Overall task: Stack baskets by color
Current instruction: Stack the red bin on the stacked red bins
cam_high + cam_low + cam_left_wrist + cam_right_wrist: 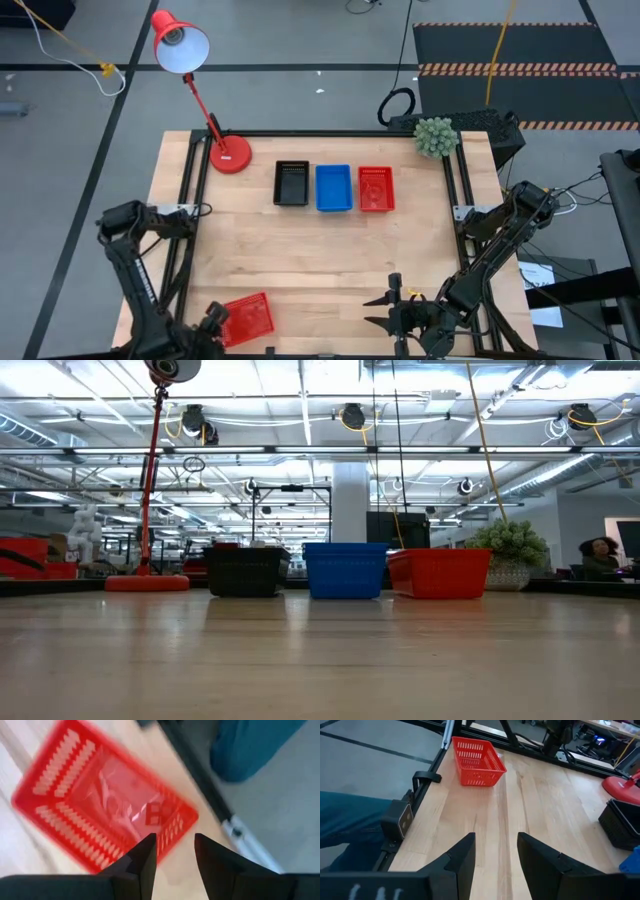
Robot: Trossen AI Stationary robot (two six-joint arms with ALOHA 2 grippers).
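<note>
Wooden table (320, 660) bare up front except for a red basket at left | both end effectors parted, empty

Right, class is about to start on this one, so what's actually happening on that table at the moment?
A two-armed robot is sorting baskets by colour. Black, blue and red baskets or stacks sit in a row at the table's far side, by a red desk lamp. One loose red basket lies at the near left edge; the left gripper hovers beside it, fingers apart, holding nothing. The right gripper waits open at the near right.
</note>
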